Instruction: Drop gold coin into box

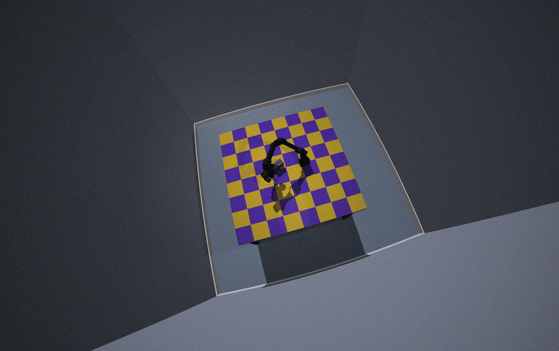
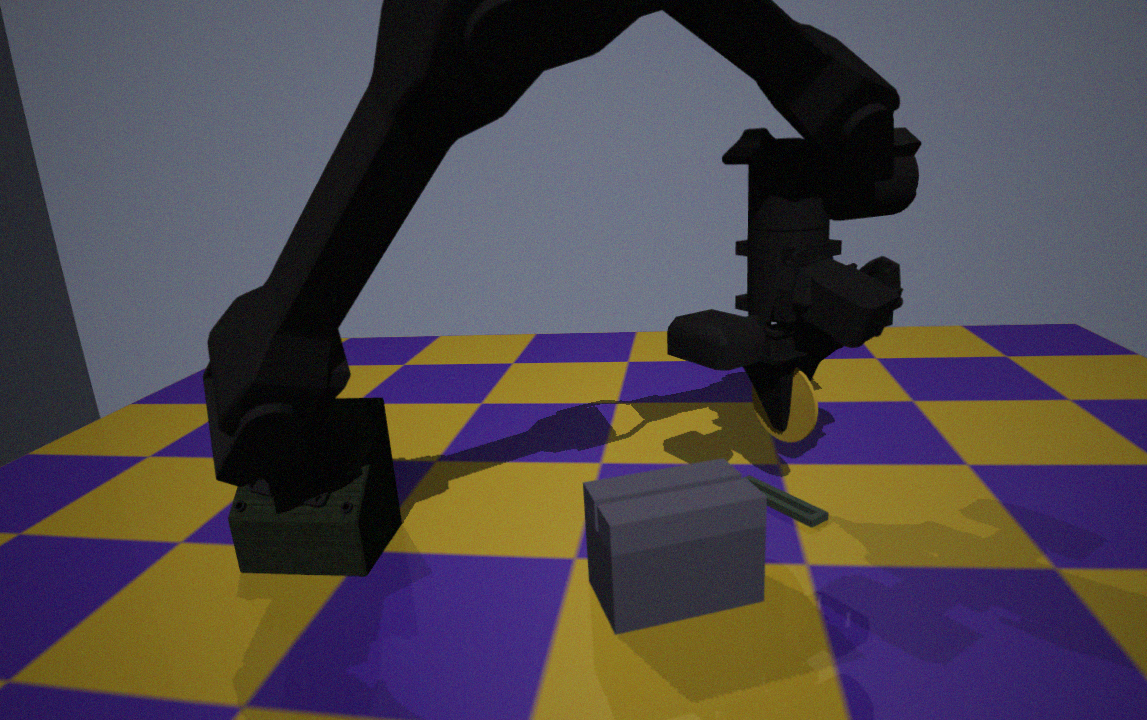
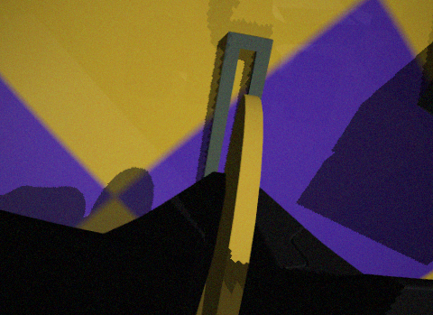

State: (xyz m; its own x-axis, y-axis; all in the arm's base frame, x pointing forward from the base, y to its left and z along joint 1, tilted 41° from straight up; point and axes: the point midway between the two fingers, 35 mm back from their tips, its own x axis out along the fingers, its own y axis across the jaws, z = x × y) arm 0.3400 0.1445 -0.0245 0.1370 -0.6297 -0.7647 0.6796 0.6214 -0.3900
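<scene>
Gripping coin (image 2: 794,410), wrist and exterior views show holder (image 3: 236,98) empty

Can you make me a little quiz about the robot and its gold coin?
1. True or false: the coin sits in its holder.
2. What is the gripper doing? A) hanging open B) pinching the coin C) touching the box
3. Fill in: the slot is in the box's ____.

Key:
1. False. The coin hangs in the air above the table; the holder lies bare beside the box.
2. B. The fingers are shut on the coin's two faces.
3. Lid. The slot runs along the top, and nothing is in it yet.
</scene>
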